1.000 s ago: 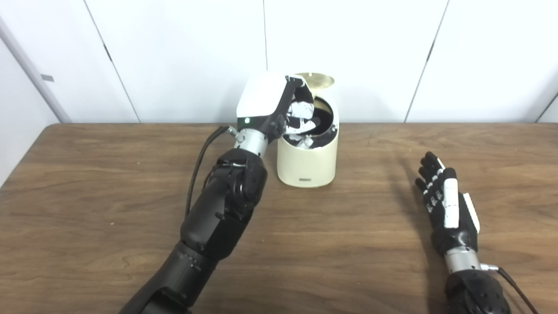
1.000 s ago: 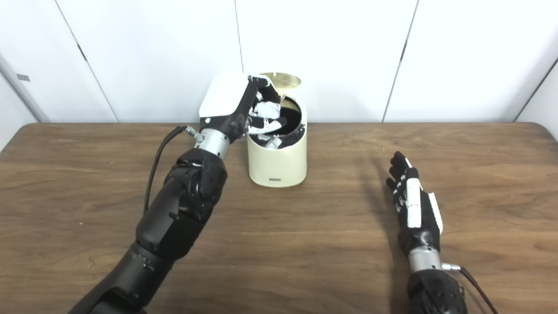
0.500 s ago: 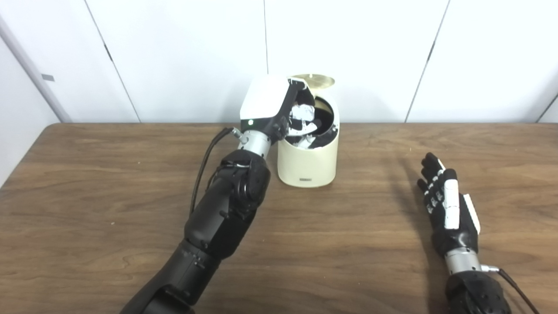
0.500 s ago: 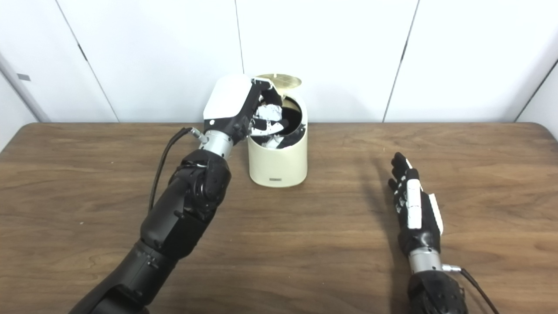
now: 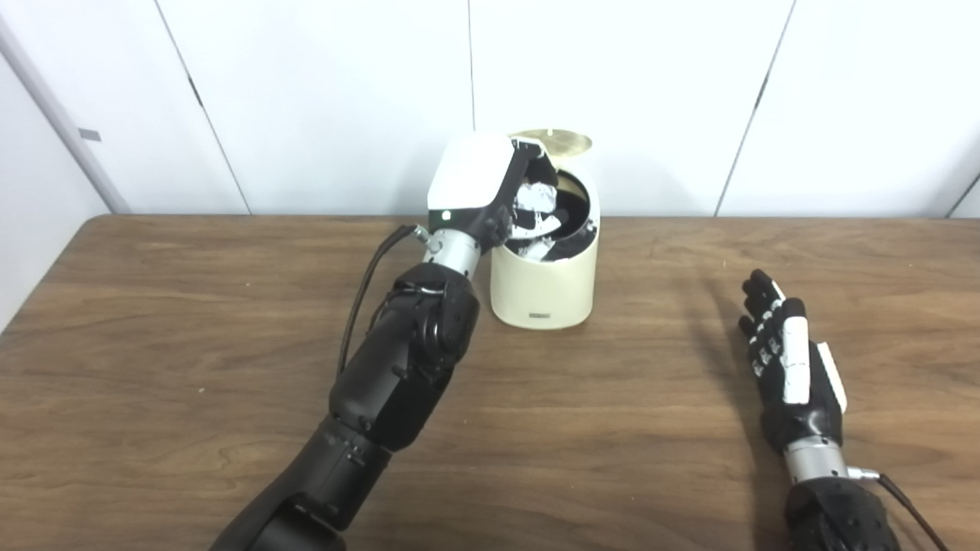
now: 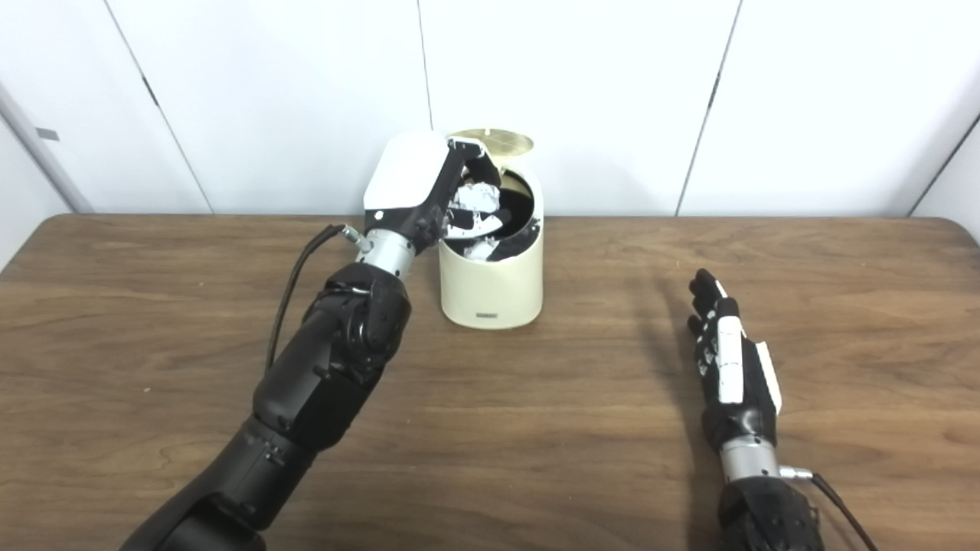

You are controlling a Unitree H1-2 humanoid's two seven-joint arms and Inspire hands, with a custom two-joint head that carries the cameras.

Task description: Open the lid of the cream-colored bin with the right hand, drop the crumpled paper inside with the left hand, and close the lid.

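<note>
The cream-colored bin stands at the back middle of the table, its round lid tipped up and open, gold underside showing. My left hand reaches over the bin's left rim, fingers curled down into the dark opening. It is shut on the crumpled white paper, which sits between the fingers just above the opening. My right hand is held open and empty above the table at the right, fingers stretched toward the back, well apart from the bin.
The wooden table runs up to a white panelled wall right behind the bin. My left forearm lies diagonally across the table in front and left of the bin, with a black cable looping off its wrist.
The camera has shifted a little, moving the whole picture rightward. My left hand has edged slightly further over the bin's opening with the paper. The right hand has stayed still.
</note>
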